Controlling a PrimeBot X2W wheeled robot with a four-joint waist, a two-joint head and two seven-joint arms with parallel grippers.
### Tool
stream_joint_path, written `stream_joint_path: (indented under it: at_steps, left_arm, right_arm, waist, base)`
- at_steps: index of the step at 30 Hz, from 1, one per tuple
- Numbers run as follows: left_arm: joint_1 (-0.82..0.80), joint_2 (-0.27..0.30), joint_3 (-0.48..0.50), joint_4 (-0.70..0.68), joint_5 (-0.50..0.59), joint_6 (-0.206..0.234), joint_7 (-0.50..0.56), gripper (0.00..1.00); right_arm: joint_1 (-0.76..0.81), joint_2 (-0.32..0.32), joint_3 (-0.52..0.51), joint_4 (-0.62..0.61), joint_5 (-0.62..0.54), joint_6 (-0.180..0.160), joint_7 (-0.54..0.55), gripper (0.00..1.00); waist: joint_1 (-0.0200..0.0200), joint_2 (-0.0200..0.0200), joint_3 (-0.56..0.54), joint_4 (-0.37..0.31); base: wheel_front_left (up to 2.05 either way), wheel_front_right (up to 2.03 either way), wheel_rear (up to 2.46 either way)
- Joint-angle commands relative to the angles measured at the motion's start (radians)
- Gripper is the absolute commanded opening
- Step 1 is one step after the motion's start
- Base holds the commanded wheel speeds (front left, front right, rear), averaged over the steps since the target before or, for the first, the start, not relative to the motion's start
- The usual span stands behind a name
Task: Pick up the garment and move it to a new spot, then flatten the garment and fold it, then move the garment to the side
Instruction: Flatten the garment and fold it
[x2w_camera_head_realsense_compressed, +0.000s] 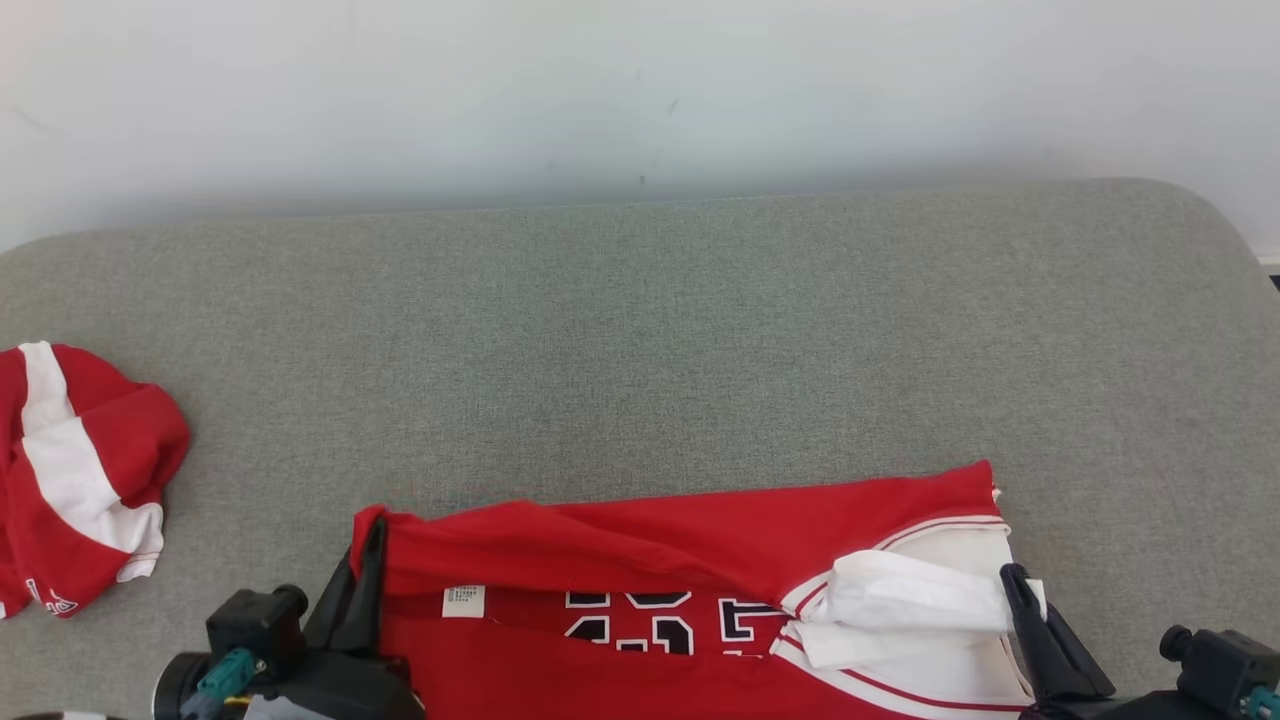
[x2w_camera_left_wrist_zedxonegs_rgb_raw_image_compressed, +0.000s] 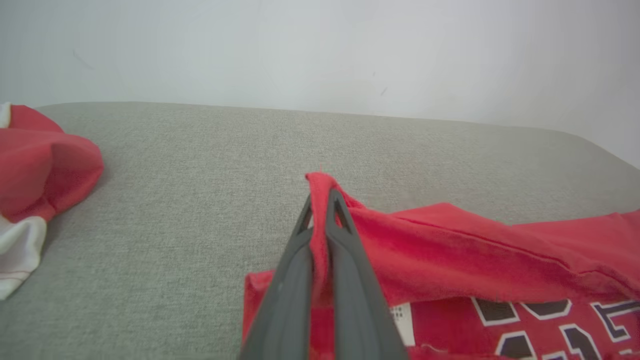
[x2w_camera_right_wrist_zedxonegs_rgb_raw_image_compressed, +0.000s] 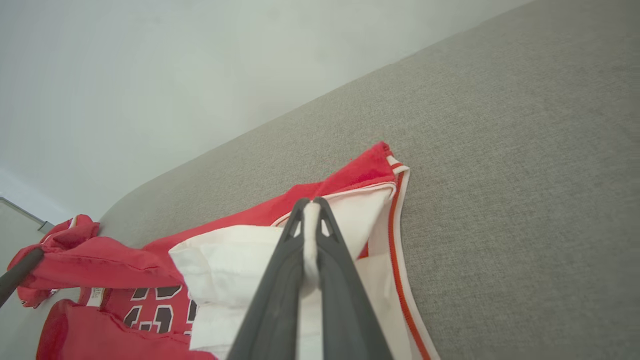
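Note:
The garment is a red jersey with white trim and dark numerals, lying along the near edge of the grey cushion. Its far edge is lifted and folded over. My left gripper is shut on the red corner at the garment's left end; in the left wrist view the same gripper pinches a peak of red fabric. At the garment's right end my right gripper is shut on the white part. The right wrist view shows that gripper clamped on white cloth.
A second red and white piece of clothing lies crumpled at the cushion's left edge, also in the left wrist view. A pale wall rises behind the cushion. Bare grey cushion stretches beyond the jersey to the back.

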Motion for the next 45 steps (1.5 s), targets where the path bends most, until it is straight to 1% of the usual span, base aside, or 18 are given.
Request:
stream_joint_path:
  at_steps: [1, 5, 6, 7, 8, 9, 11, 18, 23, 25, 29, 32, 33, 38, 42, 45]
  left_arm:
    - [0.019, 0.005, -0.002, -0.006, 0.011, 0.001, -0.003, 0.00]
    - [0.036, 0.002, 0.002, -0.001, 0.016, 0.001, -0.003, 0.00]
    - [0.039, 0.000, 0.008, 0.002, 0.014, 0.001, -0.003, 0.08]
    - [0.044, -0.003, 0.017, 0.003, 0.016, 0.001, -0.003, 0.98]
    - [0.049, -0.007, 0.021, 0.006, 0.016, 0.001, -0.003, 1.00]
    - [0.054, -0.012, 0.026, 0.004, 0.015, 0.001, -0.003, 1.00]
    - [0.067, -0.019, 0.030, -0.001, 0.015, 0.001, -0.003, 1.00]
    - [0.124, -0.046, 0.089, -0.055, 0.024, 0.001, -0.003, 1.00]
    - [0.172, -0.063, 0.126, -0.117, 0.059, 0.001, -0.003, 1.00]
    - [0.193, -0.076, 0.146, -0.149, 0.078, 0.001, -0.003, 1.00]
    - [0.244, -0.095, 0.178, -0.213, 0.118, 0.001, -0.003, 1.00]
    - [0.275, -0.108, 0.182, -0.232, 0.130, 0.001, -0.003, 1.00]
    - [0.290, -0.111, 0.174, -0.233, 0.138, 0.001, -0.003, 1.00]
    - [0.311, -0.113, 0.173, -0.230, 0.180, 0.002, -0.003, 1.00]
    - [0.329, -0.114, 0.178, -0.235, 0.201, 0.002, -0.003, 1.00]
    - [0.332, -0.114, 0.180, -0.234, 0.186, 0.002, -0.003, 1.00]
  right_arm:
    - [0.007, -0.005, -0.004, 0.005, -0.013, -0.002, -0.001, 0.00]
    - [0.015, 0.004, 0.000, 0.041, -0.038, -0.002, -0.001, 0.00]
    - [0.015, 0.005, -0.002, 0.052, -0.042, -0.002, -0.001, 0.00]
    - [0.015, 0.008, -0.008, 0.060, -0.046, -0.002, -0.001, 0.14]
    - [0.015, 0.013, -0.008, 0.062, -0.049, -0.002, -0.001, 0.68]
    - [0.018, 0.020, -0.010, 0.063, -0.046, -0.002, -0.001, 1.00]
    - [0.027, 0.023, -0.019, 0.059, -0.043, -0.002, -0.001, 1.00]
    - [0.055, 0.043, -0.080, 0.014, -0.033, -0.002, -0.001, 1.00]
    - [0.056, 0.046, -0.114, 0.048, -0.085, -0.002, -0.001, 1.00]
    - [0.035, 0.047, -0.112, 0.084, -0.113, -0.002, -0.001, 1.00]
    - [-0.025, 0.070, -0.127, 0.184, -0.150, -0.002, 0.018, 1.00]
    - [-0.069, 0.090, -0.132, 0.264, -0.179, -0.002, 0.032, 1.00]
    - [-0.095, 0.101, -0.134, 0.322, -0.193, -0.002, 0.045, 1.00]
    - [-0.140, 0.117, -0.142, 0.453, -0.232, -0.002, 0.063, 1.00]
    - [-0.156, 0.134, -0.139, 0.525, -0.240, -0.002, 0.074, 1.00]
    - [-0.162, 0.143, -0.129, 0.550, -0.242, -0.002, 0.086, 1.00]
  waist:
    - [0.0002, 0.0001, 0.000, 0.002]
    - [0.0002, 0.0001, -0.004, 0.007]
    - [0.0002, 0.0001, -0.006, 0.009]
    - [0.0002, 0.0001, -0.009, 0.012]
    - [0.0002, 0.0001, -0.011, 0.014]
    - [0.0002, 0.0001, -0.014, 0.015]
    - [0.0002, 0.0001, -0.020, 0.019]
    - [0.0002, 0.0001, -0.042, 0.033]
    - [0.0002, 0.0001, -0.055, 0.044]
    - [0.0002, 0.0001, -0.058, 0.046]
    - [0.0002, 0.0001, -0.064, 0.054]
    - [0.0002, 0.0001, -0.068, 0.069]
    - [0.0002, 0.0001, -0.073, 0.082]
    - [0.0002, 0.0001, -0.084, 0.113]
    - [0.0002, 0.0001, -0.087, 0.124]
    - [0.0002, 0.0001, -0.086, 0.126]
  base:
    - [0.00, 0.00, 0.00]
    - [0.00, 0.00, 0.00]
    - [0.00, 0.00, 0.00]
    - [0.00, 0.00, 0.00]
    - [0.00, 0.00, 0.00]
    - [0.00, 0.00, 0.00]
    - [0.00, 0.00, 0.00]
    - [0.00, 0.00, 0.00]
    - [0.00, 0.00, 0.00]
    - [0.00, 0.00, 0.00]
    - [0.00, 0.00, 0.00]
    - [0.00, 0.00, 0.00]
    - [0.00, 0.00, 0.00]
    - [0.00, 0.00, 0.00]
    - [0.00, 0.00, 0.00]
    - [0.00, 0.00, 0.00]
